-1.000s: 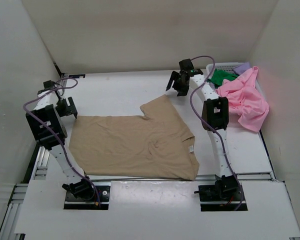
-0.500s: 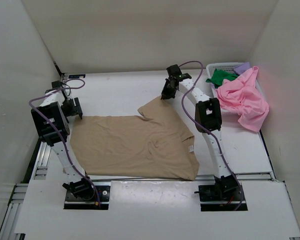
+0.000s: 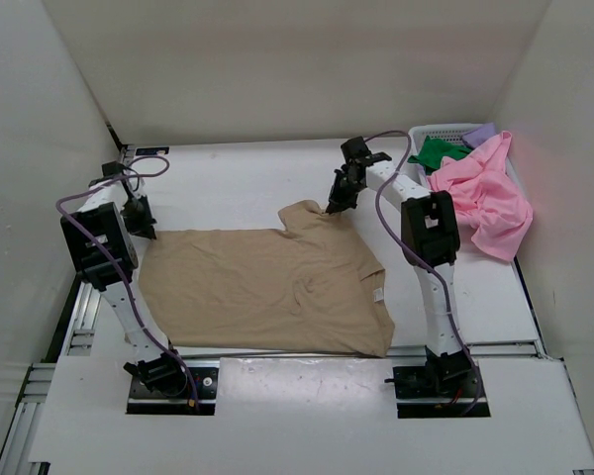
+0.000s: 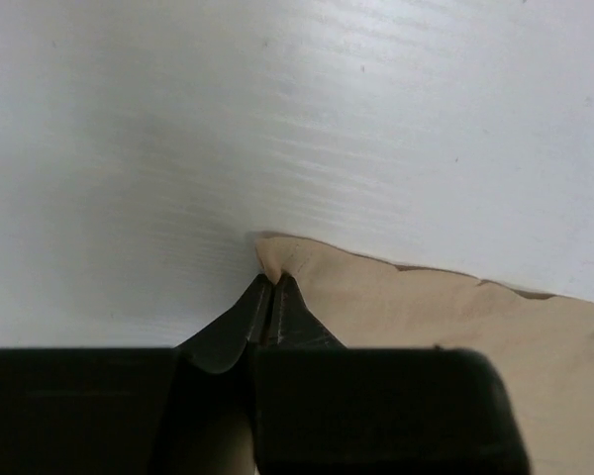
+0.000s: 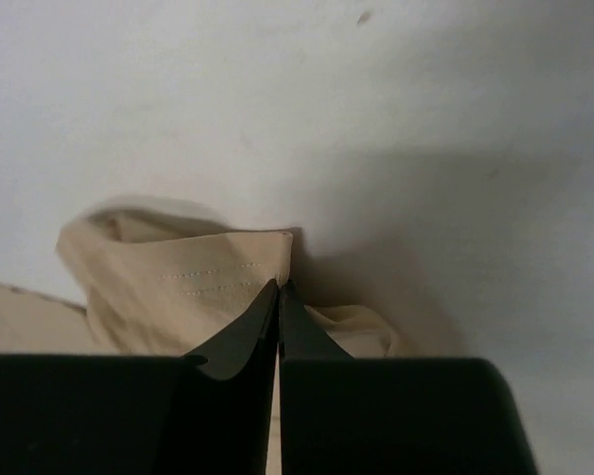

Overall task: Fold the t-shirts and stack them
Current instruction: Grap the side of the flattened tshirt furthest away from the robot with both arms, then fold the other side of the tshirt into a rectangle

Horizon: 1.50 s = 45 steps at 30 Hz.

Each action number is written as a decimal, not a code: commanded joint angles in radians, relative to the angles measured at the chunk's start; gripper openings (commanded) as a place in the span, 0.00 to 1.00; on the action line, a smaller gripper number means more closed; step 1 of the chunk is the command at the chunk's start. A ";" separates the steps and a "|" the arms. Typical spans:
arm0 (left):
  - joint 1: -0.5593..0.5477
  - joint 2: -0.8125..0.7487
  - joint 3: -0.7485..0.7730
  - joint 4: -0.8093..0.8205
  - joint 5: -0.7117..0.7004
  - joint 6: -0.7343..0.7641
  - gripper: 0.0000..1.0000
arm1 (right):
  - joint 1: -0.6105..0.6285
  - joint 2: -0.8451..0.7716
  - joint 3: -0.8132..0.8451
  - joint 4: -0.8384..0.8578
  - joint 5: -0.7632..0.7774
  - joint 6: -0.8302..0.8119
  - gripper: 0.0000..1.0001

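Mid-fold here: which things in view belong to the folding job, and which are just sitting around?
Job:
- spread tan cloth t-shirt, pinched by left gripper and right gripper
- crumpled pink cloth t-shirt
- bright green cloth t-shirt
- light purple cloth t-shirt

Lying about:
- white plastic mesh basket

Tan t-shirt spread flat; pink, green, purple (crumpled) far right.

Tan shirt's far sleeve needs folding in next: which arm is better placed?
Right. The right pincer is shut on the far sleeve hem of the tan t-shirt. The left pincer pinches the opposite far corner, across the shirt.
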 commanded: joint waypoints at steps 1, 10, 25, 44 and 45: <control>-0.002 -0.092 -0.040 -0.001 0.025 0.000 0.10 | -0.006 -0.158 -0.095 0.052 -0.120 -0.036 0.00; -0.011 -0.301 -0.166 0.017 -0.001 0.000 0.10 | -0.006 -0.374 -0.282 0.034 -0.193 -0.046 0.00; -0.029 -0.683 -0.583 0.048 -0.229 0.000 0.10 | -0.006 -1.106 -1.035 0.011 -0.047 -0.055 0.00; 0.009 -0.729 -0.675 0.091 -0.278 0.000 0.10 | -0.003 -1.294 -1.364 0.153 -0.025 0.068 0.00; 0.009 -0.729 -0.687 0.091 -0.289 0.000 0.10 | -0.003 -1.294 -1.376 0.153 -0.025 0.068 0.00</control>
